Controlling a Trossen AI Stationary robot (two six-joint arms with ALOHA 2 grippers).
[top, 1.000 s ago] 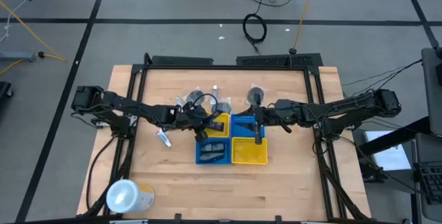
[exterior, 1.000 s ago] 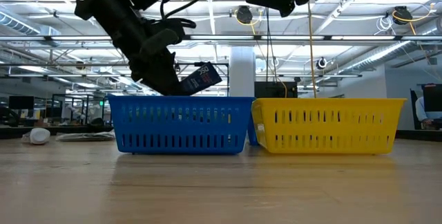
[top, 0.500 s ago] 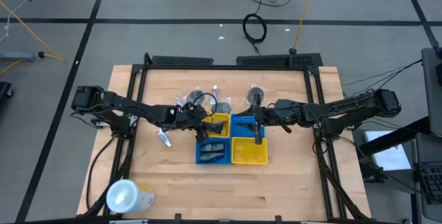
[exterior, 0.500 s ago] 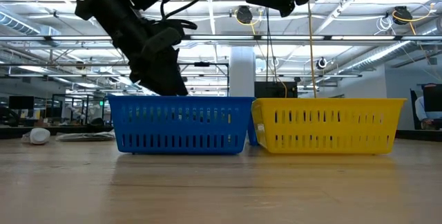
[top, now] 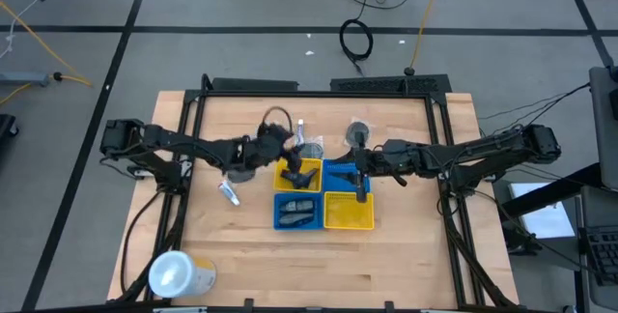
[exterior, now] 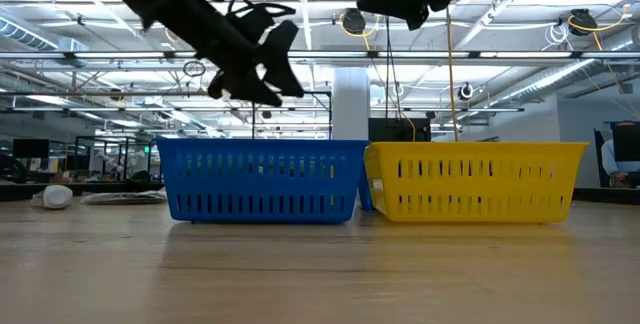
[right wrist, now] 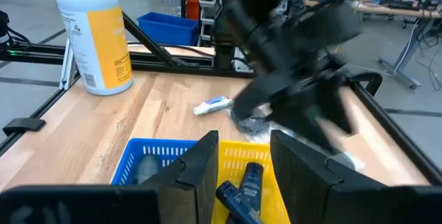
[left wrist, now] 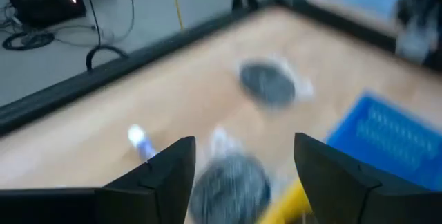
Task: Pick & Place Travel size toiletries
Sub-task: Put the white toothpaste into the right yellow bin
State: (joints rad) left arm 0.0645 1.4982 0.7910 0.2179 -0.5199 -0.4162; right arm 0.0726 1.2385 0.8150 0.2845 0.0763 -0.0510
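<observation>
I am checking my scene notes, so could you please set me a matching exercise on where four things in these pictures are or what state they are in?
Things:
1. white tube
2. big yellow canister
3. dark bottles
4. left pincer

States:
A. open, holding nothing
B. inside a yellow tray
C. lying on the bare table
D. standing at a table corner on the left arm's side

Pairs: 1-C, 2-D, 3-B, 4-A

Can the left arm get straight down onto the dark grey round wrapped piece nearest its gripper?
Probably yes. The left gripper is open and empty, and the dark grey round wrapped piece lies on bare wooden table with nothing over it.
</observation>
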